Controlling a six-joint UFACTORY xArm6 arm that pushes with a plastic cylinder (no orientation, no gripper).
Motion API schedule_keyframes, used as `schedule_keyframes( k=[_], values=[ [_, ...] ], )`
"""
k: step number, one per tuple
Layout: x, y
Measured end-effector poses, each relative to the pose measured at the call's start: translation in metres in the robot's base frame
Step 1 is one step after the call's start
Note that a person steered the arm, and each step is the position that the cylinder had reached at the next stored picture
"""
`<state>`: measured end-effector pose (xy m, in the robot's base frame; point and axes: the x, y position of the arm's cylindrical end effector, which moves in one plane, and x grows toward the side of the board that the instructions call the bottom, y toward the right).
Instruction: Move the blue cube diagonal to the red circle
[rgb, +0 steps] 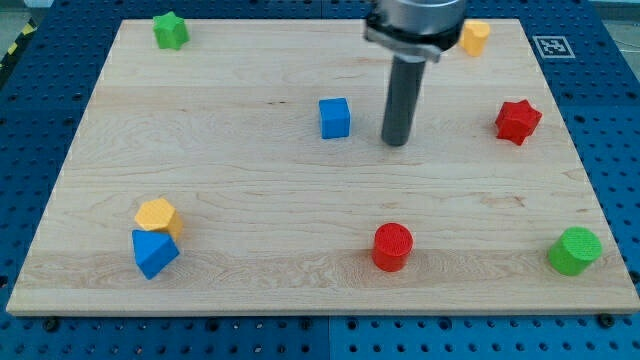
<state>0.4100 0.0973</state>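
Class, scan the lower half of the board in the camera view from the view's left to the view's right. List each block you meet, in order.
Blue block and orange block touching it, sharing the first place → red cylinder → green cylinder.

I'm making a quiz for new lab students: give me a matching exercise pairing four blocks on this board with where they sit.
Things:
1. blue cube
2. green star
3. red circle
4. green cylinder

Places:
A. the view's bottom right corner
B. just left of my tip
C. the view's top left corner
D. near the bottom edge, right of centre

Pairs: 1-B, 2-C, 3-D, 4-A
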Motion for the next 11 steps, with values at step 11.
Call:
schedule_keyframes(
  k=[11],
  values=[
    [0.035, -0.169]
  ],
)
